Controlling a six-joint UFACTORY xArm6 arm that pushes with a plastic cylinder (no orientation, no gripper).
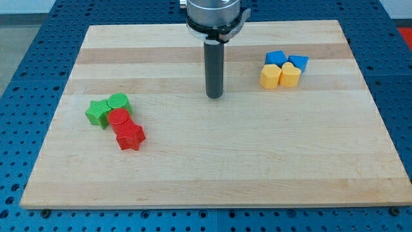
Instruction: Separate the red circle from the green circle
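The red circle point(118, 118) lies at the view's left on the wooden board point(212, 161), touching the green circle point(118, 101) just above it. A green star point(98, 113) sits against both on their left. A red star point(130, 135) touches the red circle on its lower right. My tip point(214, 96) rests on the board near the middle, well to the right of this cluster and apart from every block.
At the view's upper right, two blue blocks point(276, 58) point(298, 62) and two yellow blocks point(270, 76) point(290, 75) form a tight group. The board ends at a blue perforated table point(38, 58) on all sides.
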